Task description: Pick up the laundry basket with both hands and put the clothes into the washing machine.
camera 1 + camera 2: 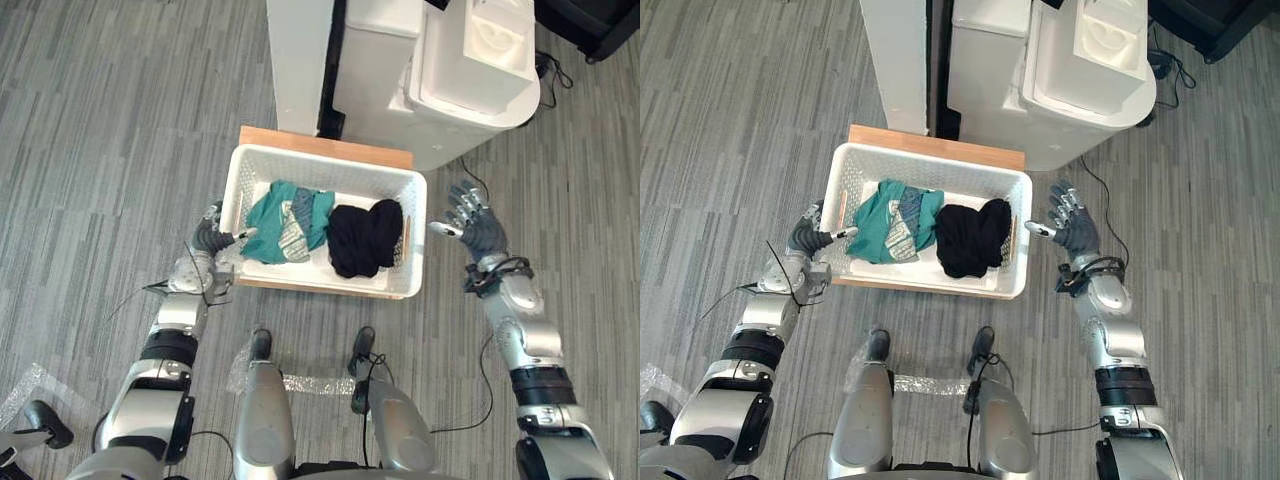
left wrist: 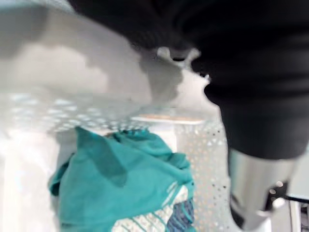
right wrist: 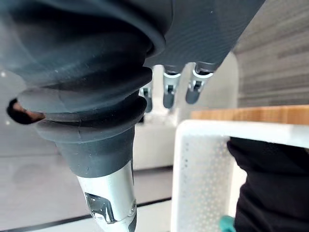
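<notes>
- A white washing machine (image 1: 470,80) stands in the upper right of the frame, on the grey plank floor (image 1: 100,120).
- The white laundry basket (image 1: 320,160) sits in the middle of the frame, just below the machine, on a low wooden board (image 1: 330,143).
- A heap of teal clothes (image 1: 272,215) lies in the basket's left half, and a black garment (image 1: 365,238) lies in its right half, touching the teal heap.
- The left hand (image 1: 212,242) is against the basket's left end, fingers released and thumb tip at the rim.
- The right hand (image 1: 472,228) is just beside the basket's right end and apart from it, fingers spread and released.
</notes>
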`<state>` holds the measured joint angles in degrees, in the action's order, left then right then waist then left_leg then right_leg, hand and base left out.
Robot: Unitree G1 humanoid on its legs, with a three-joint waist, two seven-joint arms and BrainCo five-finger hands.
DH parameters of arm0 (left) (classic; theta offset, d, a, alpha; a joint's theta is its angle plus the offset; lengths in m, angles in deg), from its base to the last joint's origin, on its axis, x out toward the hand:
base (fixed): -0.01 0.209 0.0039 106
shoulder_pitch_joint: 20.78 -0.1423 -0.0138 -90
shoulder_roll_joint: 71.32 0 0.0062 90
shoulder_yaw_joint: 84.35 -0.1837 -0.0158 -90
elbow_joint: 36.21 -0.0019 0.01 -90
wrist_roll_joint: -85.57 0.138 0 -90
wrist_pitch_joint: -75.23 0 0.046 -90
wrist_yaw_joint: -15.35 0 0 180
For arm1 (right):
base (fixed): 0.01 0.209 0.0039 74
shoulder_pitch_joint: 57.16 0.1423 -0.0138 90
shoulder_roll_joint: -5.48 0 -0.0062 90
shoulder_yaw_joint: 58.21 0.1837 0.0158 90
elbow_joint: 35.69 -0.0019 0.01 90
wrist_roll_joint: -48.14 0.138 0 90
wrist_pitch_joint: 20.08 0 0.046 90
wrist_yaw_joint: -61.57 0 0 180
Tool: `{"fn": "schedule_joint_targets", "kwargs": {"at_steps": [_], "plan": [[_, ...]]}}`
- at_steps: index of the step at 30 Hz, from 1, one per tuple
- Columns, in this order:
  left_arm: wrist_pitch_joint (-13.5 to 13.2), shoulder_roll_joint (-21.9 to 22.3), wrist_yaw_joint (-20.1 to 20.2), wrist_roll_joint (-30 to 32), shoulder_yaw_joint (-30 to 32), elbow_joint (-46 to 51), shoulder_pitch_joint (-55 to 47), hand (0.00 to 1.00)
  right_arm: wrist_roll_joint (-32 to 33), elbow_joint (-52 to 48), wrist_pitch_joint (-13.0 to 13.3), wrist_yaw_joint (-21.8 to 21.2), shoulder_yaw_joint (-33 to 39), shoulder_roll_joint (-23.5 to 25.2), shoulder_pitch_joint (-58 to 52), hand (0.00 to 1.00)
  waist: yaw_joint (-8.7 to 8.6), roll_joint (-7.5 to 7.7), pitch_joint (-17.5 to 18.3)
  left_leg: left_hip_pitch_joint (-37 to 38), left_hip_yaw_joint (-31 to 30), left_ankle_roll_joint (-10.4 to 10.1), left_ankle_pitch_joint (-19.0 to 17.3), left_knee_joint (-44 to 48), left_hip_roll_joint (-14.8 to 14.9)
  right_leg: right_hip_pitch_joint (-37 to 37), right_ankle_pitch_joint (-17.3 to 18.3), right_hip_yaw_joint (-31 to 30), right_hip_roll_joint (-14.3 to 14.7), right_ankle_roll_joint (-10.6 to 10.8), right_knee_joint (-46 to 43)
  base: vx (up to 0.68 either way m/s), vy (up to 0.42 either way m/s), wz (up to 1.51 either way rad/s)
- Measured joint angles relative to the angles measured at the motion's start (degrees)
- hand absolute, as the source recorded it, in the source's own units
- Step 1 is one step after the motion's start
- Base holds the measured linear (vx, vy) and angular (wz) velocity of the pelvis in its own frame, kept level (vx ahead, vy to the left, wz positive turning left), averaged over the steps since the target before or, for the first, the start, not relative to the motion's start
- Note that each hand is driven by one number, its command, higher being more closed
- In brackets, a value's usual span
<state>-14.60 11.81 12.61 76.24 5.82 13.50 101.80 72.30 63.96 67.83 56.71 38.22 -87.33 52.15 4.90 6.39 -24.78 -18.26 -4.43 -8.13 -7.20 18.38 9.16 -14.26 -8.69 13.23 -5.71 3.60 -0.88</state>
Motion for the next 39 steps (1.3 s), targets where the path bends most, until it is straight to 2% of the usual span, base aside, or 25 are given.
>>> {"fn": "schedule_joint_targets", "kwargs": {"at_steps": [4,13,24,26,27,34,35,39], "plan": [[0.0,-0.1,-1.0,1.1,0.0,-0.3,0.3,0.00,0.0,-0.7,0.8,0.8,1.0,-0.2,-1.5,0.00,-0.79,0.19,-0.3,-0.5,0.0,0.1,-0.3,0.7,0.0,-0.1,-0.1,-0.1,0.0,0.1,0.0,0.00,0.000,0.00],[0.8,-0.1,-1.4,3.7,-0.7,-2.6,3.6,0.00,-0.8,-0.3,0.7,1.2,2.8,-1.6,-2.7,0.00,-0.70,0.12,-1.5,-2.0,-0.1,0.5,-0.9,2.6,-0.1,-0.6,-0.5,-0.1,-0.1,0.3,0.0,0.00,0.000,0.00],[0.7,-0.8,-2.7,4.5,-2.6,-5.7,11.3,0.00,-0.7,20.5,0.4,3.5,2.5,-1.9,10.4,0.00,-0.48,-0.76,-2.2,-7.9,-0.7,0.6,-0.9,5.2,-0.3,-5.0,-1.9,0.1,-0.1,0.4,0.0,-0.01,0.004,0.00],[0.5,-0.8,-2.9,4.5,-2.9,-6.4,12.4,0.00,-0.7,23.4,0.4,3.6,1.9,-1.9,12.6,0.00,-0.25,-0.98,-2.4,-8.7,-0.8,0.6,-0.9,5.7,-0.3,-5.5,-2.1,0.1,-0.1,0.4,0.0,-0.02,0.005,-0.01],[-0.7,-0.5,-3.8,4.4,-2.9,-6.5,15.7,0.00,-0.8,28.9,-0.2,3.6,1.4,-1.4,17.2,0.00,0.73,-1.28,-2.5,-12.0,-1.1,0.6,-0.9,6.8,-0.2,-8.1,-2.8,0.3,0.1,0.5,0.0,-0.04,0.003,0.00],[-1.2,-0.6,-4.2,4.3,-2.3,-6.4,17.2,0.00,-0.7,32.9,-0.6,3.7,-1.1,1.0,20.6,0.00,0.75,-1.28,-2.5,-14.0,-1.6,0.6,-0.9,7.8,-0.1,-9.3,-3.0,0.6,0.1,0.8,0.1,-0.01,0.001,0.01],[-1.5,-0.8,-5.2,4.2,-2.3,-6.4,18.5,0.00,0.1,34.4,0.1,3.6,-1.4,2.5,21.6,0.00,0.68,-1.27,-2.5,-15.5,-2.1,0.6,-0.9,8.2,0.0,-10.2,-3.2,0.9,0.3,1.1,0.4,-0.03,-0.002,0.08],[-1.5,-1.2,-6.0,3.8,-2.3,-7.2,20.0,0.00,0.1,36.9,1.6,3.4,-1.8,2.7,22.9,0.00,0.48,-1.19,-2.5,-16.3,-2.6,0.6,-0.9,8.8,0.0,-10.2,-3.5,1.1,0.5,1.5,1.1,-0.02,0.000,0.04]]}}
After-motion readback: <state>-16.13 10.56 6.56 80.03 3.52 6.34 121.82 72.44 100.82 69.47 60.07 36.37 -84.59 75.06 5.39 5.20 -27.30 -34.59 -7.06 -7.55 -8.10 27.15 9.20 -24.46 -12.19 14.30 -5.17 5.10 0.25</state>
